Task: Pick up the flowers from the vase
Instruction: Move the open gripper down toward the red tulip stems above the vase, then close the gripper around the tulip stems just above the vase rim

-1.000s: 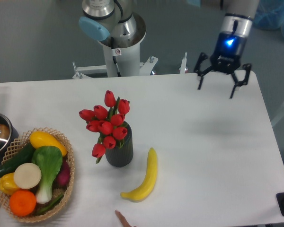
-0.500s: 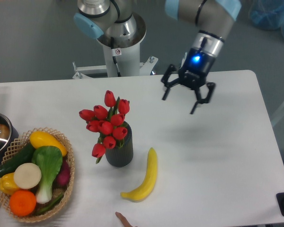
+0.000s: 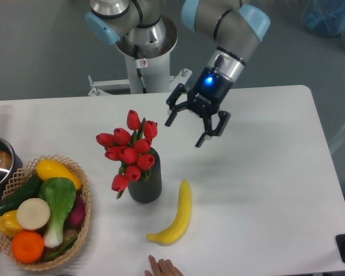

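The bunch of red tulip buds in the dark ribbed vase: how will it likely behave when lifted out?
The red tulip bunch leans left, one bud drooping past the rim, so its heads probably flop somewhat. The short dark ribbed vase is narrow; it may tip or drag if the stems catch. The open gripper is apart from both.
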Action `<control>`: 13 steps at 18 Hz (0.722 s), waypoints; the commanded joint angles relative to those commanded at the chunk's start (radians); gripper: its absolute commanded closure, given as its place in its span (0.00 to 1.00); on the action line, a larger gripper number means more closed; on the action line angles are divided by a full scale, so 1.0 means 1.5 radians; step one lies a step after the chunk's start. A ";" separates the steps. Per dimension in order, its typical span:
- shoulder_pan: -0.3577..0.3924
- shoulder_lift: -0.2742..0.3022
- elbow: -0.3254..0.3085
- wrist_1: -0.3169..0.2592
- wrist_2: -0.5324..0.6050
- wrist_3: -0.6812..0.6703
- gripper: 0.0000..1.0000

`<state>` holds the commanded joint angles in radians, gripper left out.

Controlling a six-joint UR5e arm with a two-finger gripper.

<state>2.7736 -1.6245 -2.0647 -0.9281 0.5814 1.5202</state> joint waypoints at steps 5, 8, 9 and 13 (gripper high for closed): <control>-0.040 -0.025 0.004 0.015 -0.013 -0.001 0.00; -0.054 -0.053 0.006 0.031 -0.037 -0.002 0.00; -0.055 -0.058 0.008 0.032 -0.038 -0.002 0.00; -0.063 -0.074 0.012 0.034 -0.069 -0.005 0.00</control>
<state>2.6783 -1.7349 -2.0463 -0.8775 0.4771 1.5125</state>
